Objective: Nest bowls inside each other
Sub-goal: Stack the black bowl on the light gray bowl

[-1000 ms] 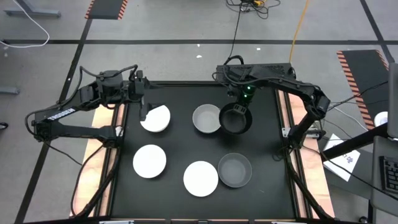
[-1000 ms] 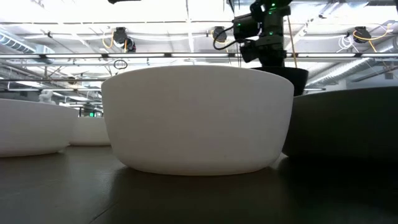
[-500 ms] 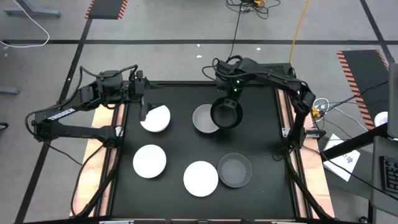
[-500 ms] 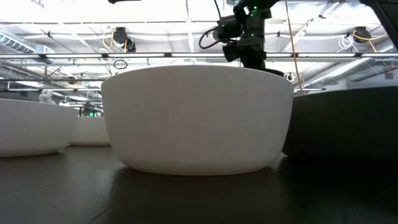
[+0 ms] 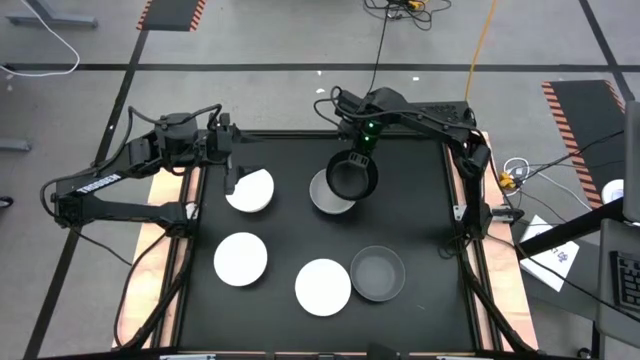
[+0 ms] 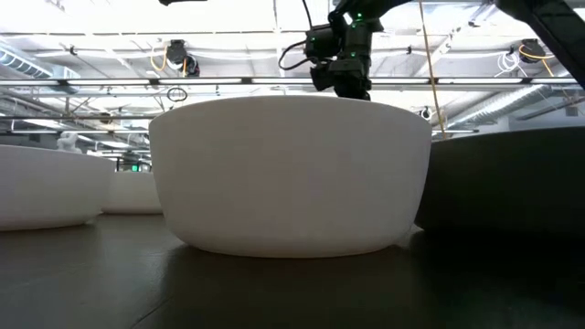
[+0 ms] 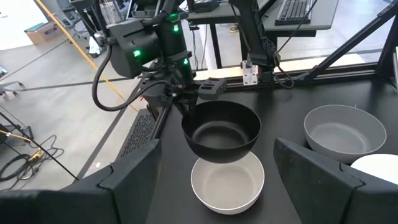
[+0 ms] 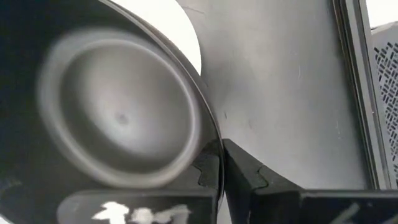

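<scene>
Black matting is covering the bench (image 5: 420, 220), which is standing on a grey floor crossed by dark lines and striped hazard patches.

Going left to right in the high view, the left arm is reaching in from nine o'clock, and its left hand (image 5: 232, 178) is hanging with its fingers spread wide and holding nothing, right over the ten o'clock edge of a white bowl (image 5: 251, 191). Between eight and nine o'clock on the bench a second white bowl (image 5: 241, 258) is sitting alone, and a third white bowl (image 5: 323, 286) is lying near six o'clock.

Near the middle of the bench, towards twelve o'clock, a grey bowl (image 5: 328, 195) is resting on the mat. The right hand (image 5: 357, 161) is closed tight on the rim of the black bowl (image 5: 352, 178), gripping it at its twelve o'clock edge and holding it in the air, overlapping the two o'clock side of that grey bowl. In the left wrist view the black bowl (image 7: 221, 131) is hanging level above the grey bowl (image 7: 227, 183), clear of it and set slightly towards its far side.

At five o'clock, just beside the third white bowl, a second grey bowl (image 5: 378, 273) is sitting upright and empty.
</scene>
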Available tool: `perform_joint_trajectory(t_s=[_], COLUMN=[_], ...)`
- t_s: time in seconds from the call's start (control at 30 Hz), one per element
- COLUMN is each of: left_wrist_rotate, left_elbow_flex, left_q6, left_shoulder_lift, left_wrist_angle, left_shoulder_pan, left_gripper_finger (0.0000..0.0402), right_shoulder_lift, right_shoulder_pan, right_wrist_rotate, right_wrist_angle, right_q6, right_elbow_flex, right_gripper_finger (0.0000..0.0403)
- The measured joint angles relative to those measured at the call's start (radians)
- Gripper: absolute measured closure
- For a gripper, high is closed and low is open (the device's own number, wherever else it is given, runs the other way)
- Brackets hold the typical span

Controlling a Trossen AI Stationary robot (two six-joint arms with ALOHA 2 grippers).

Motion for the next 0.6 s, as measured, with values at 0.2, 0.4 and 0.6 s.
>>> perform_joint_trajectory(t_s=[0.2, 0.4, 0.6], left_wrist_rotate=[0.000, 0.000, 0.000], left_elbow_flex=[0.000, 0.000, 0.000], left_q6=[0.007, 0.010, 0.011], left_shoulder_lift=[0.000, 0.000, 0.000], left_wrist_angle=[0.000, 0.001, 0.001], left_shoulder_pan=[0.000, 0.000, 0.000], left_gripper_finger=[0.0087, 0.0087, 0.0087], right_shoulder_lift=[0.002, 0.002, 0.027], right_shoulder_pan=[0.000, -0.001, 0.000], right_wrist_rotate=[0.000, -0.029, -0.104], right_wrist_angle=[0.045, 0.126, 0.163], right_q6=[-0.008, -0.026, -0.039], right_elbow_flex=[0.000, 0.000, 0.000], right_gripper_finger=[0.0403, 0.0403, 0.0403])
